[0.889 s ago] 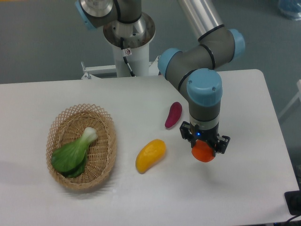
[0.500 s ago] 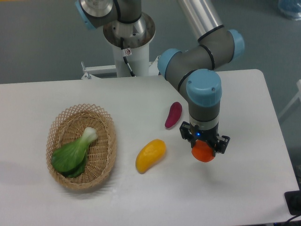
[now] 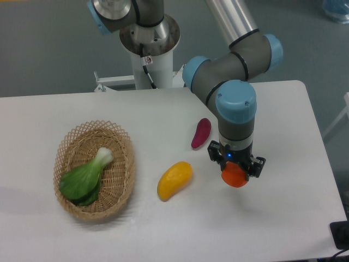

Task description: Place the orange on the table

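Observation:
The orange (image 3: pixel 234 176) is a small bright round fruit at the right-centre of the white table (image 3: pixel 163 229). My gripper (image 3: pixel 235 173) points straight down over it, its black fingers on either side of the fruit, shut on it. Only the lower half of the orange shows below the gripper body. The fruit hangs above the tabletop; how far above cannot be told.
A yellow-orange elongated fruit (image 3: pixel 174 179) lies left of the gripper. A slim purple vegetable (image 3: pixel 200 133) lies behind it. A wicker basket (image 3: pixel 117 188) at the left holds a green leafy vegetable (image 3: pixel 85 177). The arm's base column (image 3: pixel 148 46) stands at the back.
The gripper and the orange have shifted very slightly to the left; nothing else has moved.

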Robot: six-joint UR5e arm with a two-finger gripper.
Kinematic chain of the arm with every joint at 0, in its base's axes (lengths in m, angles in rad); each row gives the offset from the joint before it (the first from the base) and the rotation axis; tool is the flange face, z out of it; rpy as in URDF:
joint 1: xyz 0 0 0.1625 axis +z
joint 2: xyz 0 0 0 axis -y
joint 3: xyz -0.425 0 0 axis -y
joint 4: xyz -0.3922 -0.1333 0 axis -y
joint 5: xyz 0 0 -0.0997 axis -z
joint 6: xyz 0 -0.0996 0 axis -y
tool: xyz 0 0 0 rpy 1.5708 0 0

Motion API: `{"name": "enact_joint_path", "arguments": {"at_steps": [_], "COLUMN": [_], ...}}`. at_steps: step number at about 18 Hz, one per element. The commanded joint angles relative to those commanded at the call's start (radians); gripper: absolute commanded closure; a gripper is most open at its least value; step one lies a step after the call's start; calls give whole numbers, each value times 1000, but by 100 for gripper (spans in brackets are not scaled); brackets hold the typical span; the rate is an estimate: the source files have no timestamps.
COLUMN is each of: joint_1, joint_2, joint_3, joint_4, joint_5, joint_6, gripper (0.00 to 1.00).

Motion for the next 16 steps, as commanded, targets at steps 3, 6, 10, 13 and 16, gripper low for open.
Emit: {"name": "enact_joint_path", "arguments": {"at_steps": [3, 6, 10, 13, 16], "joint_1": [-2, 3, 0, -37, -78], "joint_2": [0, 9, 50, 120, 155], "joint_3": [-22, -52, -138, -232, -296], "joint_4": [3, 6, 54, 57, 61], "joint_5": [3, 3, 5, 3, 15], "joint_6": [2, 5, 8, 3, 0], "gripper": [32, 33, 33, 33, 33]}}
